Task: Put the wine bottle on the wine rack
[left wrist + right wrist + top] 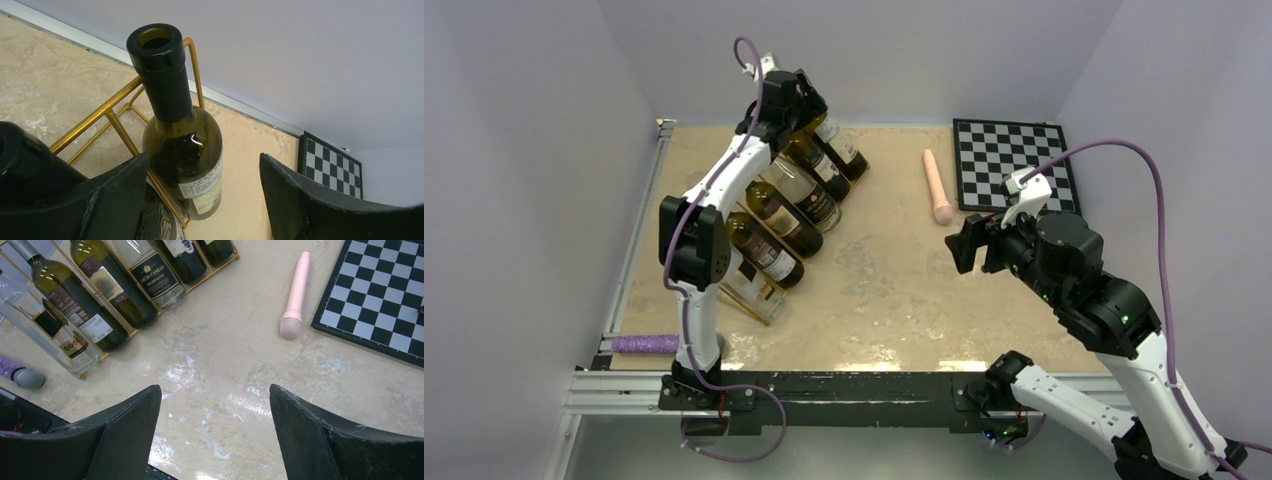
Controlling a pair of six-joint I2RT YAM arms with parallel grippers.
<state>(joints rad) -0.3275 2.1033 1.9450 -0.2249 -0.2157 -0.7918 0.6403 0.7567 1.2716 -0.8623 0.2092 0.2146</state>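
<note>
The gold wire wine rack (762, 306) stands at the left of the table and holds several bottles side by side. The dark green wine bottle (844, 150) lies in its far end slot, neck up; in the left wrist view it (182, 150) rests against the gold wire (120, 131). My left gripper (799, 100) hovers above the rack's far end. It (203, 160) is open, its fingers apart on either side of that bottle and not touching it. My right gripper (959, 243) is open and empty above the bare table at the right (215, 390).
A pink microphone-shaped thing (938, 186) lies right of the rack. A black-and-white chessboard (1014, 165) sits at the back right. A purple microphone (644, 344) lies at the near left edge. Walls close in the table on three sides.
</note>
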